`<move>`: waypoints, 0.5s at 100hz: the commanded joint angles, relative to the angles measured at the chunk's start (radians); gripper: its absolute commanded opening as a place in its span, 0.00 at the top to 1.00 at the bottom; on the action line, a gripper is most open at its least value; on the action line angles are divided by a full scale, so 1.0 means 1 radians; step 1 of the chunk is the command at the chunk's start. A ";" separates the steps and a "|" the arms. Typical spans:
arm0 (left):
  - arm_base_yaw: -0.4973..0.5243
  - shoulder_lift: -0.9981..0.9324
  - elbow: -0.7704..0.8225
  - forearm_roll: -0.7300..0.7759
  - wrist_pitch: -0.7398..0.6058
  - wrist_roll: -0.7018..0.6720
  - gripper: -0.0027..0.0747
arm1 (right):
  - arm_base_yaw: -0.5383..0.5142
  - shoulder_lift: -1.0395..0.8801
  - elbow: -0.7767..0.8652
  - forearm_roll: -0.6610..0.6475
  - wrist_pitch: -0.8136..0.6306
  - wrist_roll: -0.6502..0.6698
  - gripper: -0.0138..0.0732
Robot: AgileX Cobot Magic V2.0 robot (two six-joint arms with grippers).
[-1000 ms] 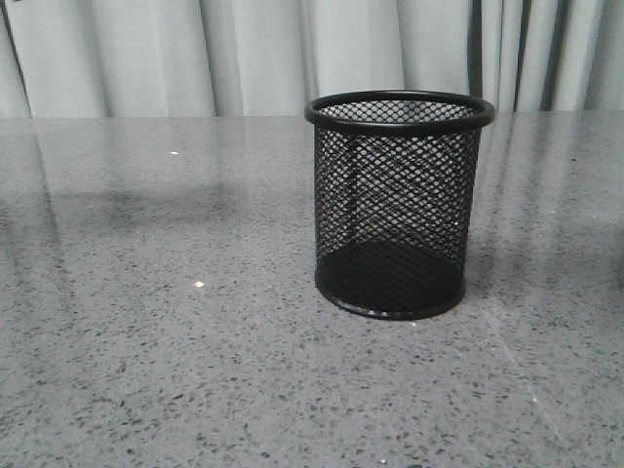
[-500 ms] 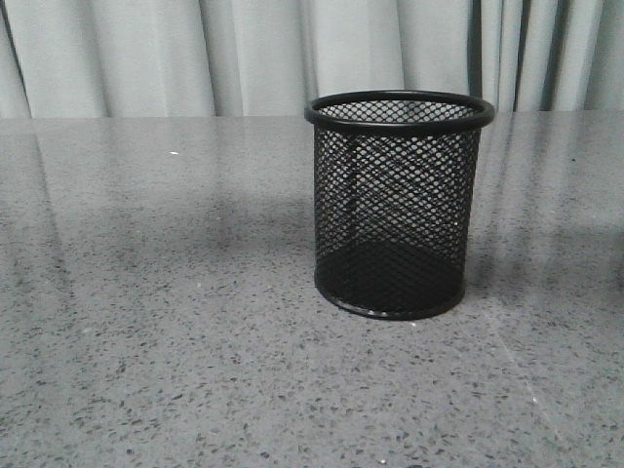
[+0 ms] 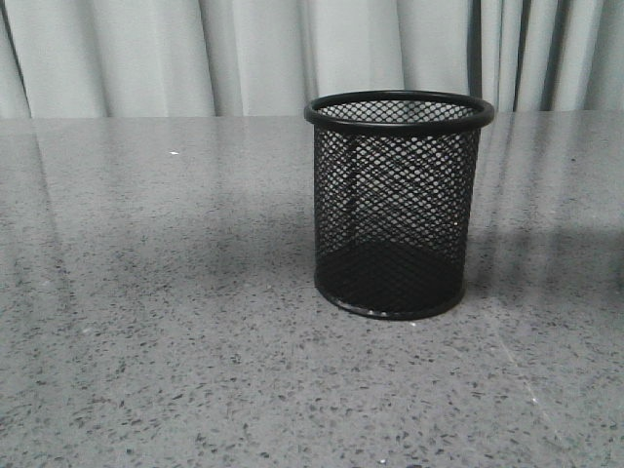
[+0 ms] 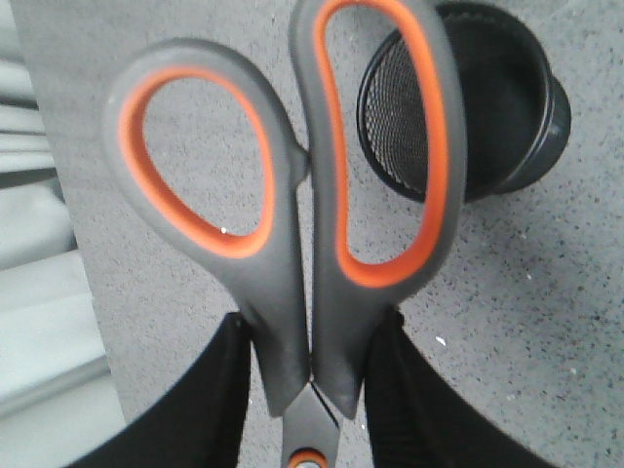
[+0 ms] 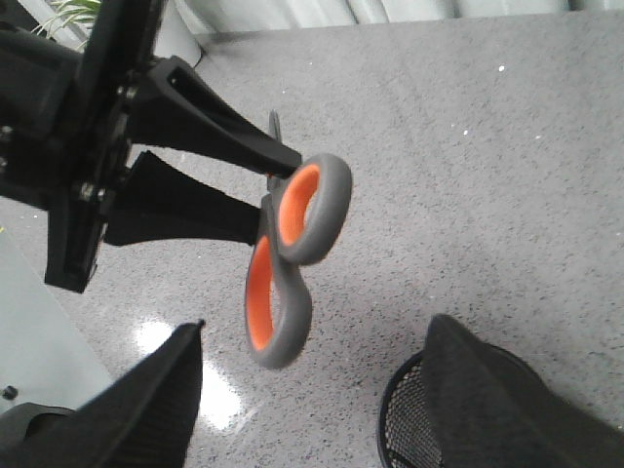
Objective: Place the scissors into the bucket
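Observation:
The bucket (image 3: pixel 398 205), a black wire-mesh cup, stands upright right of centre on the table, with nothing showing inside it; neither arm appears in the front view. My left gripper (image 4: pixel 310 385) is shut on the scissors (image 4: pixel 292 195), gripping the base of the grey, orange-lined handles, with the loops pointing away from the wrist. Behind the loops the bucket (image 4: pixel 497 117) sits lower down on the table. In the right wrist view the scissors (image 5: pixel 292 244) hang in the air, held by the left gripper (image 5: pixel 276 195), to one side of the bucket (image 5: pixel 405 424). My right gripper (image 5: pixel 317 390) is open and holds nothing.
The grey speckled table (image 3: pixel 146 292) runs back to a pale curtain (image 3: pixel 244 54). The table's edge (image 4: pixel 73 253) shows in the left wrist view, with the pale curtain beyond it. A green plant (image 5: pixel 73 15) stands off the table's far corner.
The bucket has stayed put. A bright glint on the table left of it has vanished, and a shadow on the table has shifted toward the bucket.

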State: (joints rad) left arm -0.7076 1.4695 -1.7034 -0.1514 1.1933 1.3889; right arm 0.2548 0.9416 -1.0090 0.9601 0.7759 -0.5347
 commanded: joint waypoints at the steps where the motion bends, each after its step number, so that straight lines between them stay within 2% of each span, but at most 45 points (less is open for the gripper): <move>1: -0.025 -0.039 -0.033 -0.017 -0.075 -0.015 0.99 | 0.000 0.018 -0.032 0.080 -0.021 -0.034 0.34; 14: -0.034 -0.039 -0.033 -0.017 -0.081 -0.018 0.99 | 0.000 0.057 -0.032 0.173 -0.012 -0.100 0.34; 32: -0.034 -0.039 -0.033 -0.017 -0.088 -0.020 0.99 | 0.000 0.107 -0.033 0.217 -0.005 -0.141 0.34; 50: -0.034 -0.039 -0.033 -0.025 -0.108 -0.020 0.99 | 0.000 0.157 -0.033 0.344 0.015 -0.234 0.34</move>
State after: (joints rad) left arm -0.7330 1.4695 -1.7034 -0.1496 1.1555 1.3812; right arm 0.2548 1.0907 -1.0090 1.1945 0.7978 -0.7144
